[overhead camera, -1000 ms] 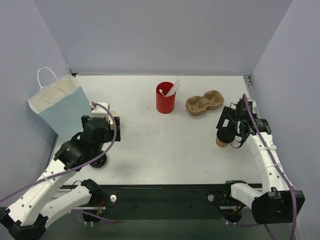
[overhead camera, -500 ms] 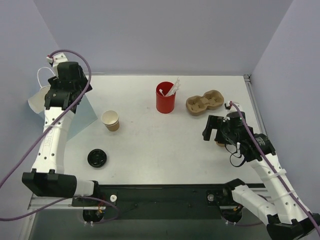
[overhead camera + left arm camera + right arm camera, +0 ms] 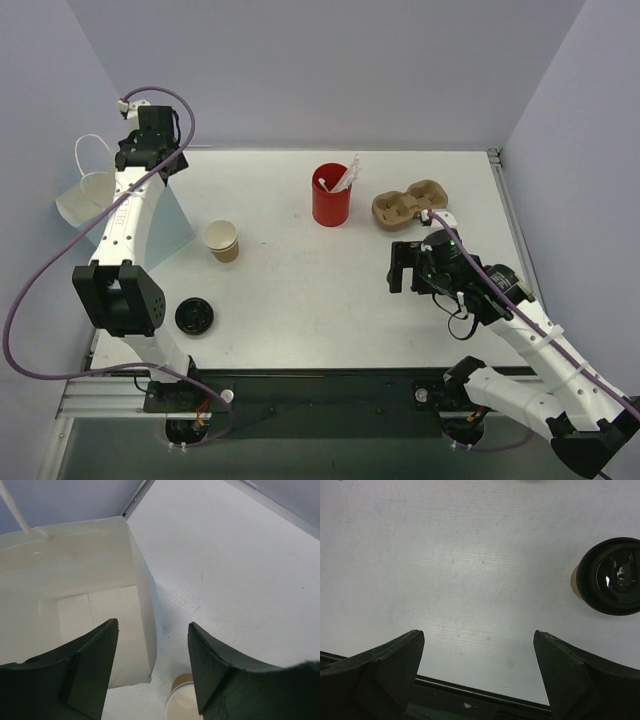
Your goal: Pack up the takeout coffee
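Work surface: a flat white table (image 3: pixel 300 290) with a black rail along the near edge, enclosed by plain pale lilac walls.

The takeout coffee (image 3: pixel 610 576) stands upright on the table's right side, long axis vertical, black lid facing up. It sits beside the right gripper (image 3: pixel 477 640), outside its fingers, which are spread wide over the table. In the top view the right arm hides the cup.

At near left lies a loose black lid (image 3: pixel 193 316). A lidless paper cup (image 3: pixel 221 241) stands beyond it. Farther back are a red cup (image 3: pixel 331 195) with white stirrers and a pulp cup carrier (image 3: pixel 409 205).

At far left, the left gripper (image 3: pixel 152 645) hangs above the open paper bag (image 3: pixel 100 200), fingers apart.
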{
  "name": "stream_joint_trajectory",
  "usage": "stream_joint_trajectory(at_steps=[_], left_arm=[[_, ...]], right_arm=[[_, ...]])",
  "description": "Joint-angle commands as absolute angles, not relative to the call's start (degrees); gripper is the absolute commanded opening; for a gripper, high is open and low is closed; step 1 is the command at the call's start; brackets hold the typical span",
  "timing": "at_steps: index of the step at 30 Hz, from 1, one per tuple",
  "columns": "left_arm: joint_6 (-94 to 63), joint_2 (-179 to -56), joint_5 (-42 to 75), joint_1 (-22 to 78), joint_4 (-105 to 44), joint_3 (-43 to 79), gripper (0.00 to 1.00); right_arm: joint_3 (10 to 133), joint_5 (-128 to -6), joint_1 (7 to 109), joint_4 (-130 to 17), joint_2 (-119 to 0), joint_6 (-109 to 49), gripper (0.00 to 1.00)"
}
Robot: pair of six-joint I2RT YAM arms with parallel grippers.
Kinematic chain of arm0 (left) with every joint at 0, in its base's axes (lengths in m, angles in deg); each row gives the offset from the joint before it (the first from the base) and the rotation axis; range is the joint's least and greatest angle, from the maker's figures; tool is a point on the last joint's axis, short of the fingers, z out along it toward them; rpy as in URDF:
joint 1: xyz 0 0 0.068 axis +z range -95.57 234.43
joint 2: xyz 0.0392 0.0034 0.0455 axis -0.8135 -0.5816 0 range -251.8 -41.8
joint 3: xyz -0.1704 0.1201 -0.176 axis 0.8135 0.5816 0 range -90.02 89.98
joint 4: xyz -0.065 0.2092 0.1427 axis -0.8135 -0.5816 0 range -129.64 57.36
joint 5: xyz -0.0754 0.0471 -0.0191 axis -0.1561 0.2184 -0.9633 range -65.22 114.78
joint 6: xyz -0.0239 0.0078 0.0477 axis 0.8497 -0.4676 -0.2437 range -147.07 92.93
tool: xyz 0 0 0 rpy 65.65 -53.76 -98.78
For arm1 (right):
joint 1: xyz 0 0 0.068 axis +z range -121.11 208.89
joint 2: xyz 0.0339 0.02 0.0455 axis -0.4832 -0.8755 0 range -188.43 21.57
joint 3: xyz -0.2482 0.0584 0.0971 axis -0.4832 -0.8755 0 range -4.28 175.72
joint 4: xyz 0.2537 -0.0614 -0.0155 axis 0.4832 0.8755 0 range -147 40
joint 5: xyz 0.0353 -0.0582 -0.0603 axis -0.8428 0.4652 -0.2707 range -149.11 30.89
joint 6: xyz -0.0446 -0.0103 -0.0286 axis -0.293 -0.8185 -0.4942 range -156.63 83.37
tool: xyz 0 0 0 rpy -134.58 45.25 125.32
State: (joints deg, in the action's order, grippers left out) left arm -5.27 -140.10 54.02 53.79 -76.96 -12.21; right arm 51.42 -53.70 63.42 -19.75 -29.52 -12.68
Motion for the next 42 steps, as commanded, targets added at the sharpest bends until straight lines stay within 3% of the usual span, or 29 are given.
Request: stream_joint_trajectory(at_steps=[1, 7, 9, 12, 19, 24, 32, 37, 42], left_arm=[[-7.1, -142.7, 55.0, 54.1, -74.7, -17.8, 0.61], [-9.6, -141.7, 54.8, 54.1, -74.6, -17.5, 0.34], [-10.1, -140.5, 55.8, 54.1, -75.4, -18.1, 0.16], [-11.1, -138.0, 56.3, 54.1, -75.4, -18.3, 0.0], [-14.7, -133.0, 56.4, 52.4, -77.2, -23.1, 0.0], [-19.9, -132.4, 64.9, 43.7, -81.3, -32.1, 0.0], [-22.4, -131.7, 66.2, 29.9, -93.2, -45.0, 0.0], [-18.7, -127.8, 62.8, 19.7, -98.9, -42.8, 0.0], [-11.5, -123.2, 59.5, 12.0, -102.3, -33.1, 0.0]], right_arm=[[52.6, -49.5, 65.5, -19.3, -30.5, -12.5, 0.97], [54.0, -48.4, 66.7, -19.6, -32.8, -13.2, 0.97], [54.3, -48.4, 67.0, -19.7, -33.5, -13.2, 0.97], [54.8, -48.7, 67.9, -19.7, -33.8, -13.2, 0.97], [55.2, -49.4, 68.7, -19.7, -31.4, -12.7, 0.97], [56.2, -50.8, 68.7, -19.3, -29.3, -11.9, 0.97], [57.3, -51.1, 68.9, -17.0, -25.5, -11.0, 0.97], [58.4, -49.0, 68.8, -14.4, -23.4, -10.4, 0.97], [58.4, -47.7, 68.8, -12.3, -20.7, -9.6, 0.97]])
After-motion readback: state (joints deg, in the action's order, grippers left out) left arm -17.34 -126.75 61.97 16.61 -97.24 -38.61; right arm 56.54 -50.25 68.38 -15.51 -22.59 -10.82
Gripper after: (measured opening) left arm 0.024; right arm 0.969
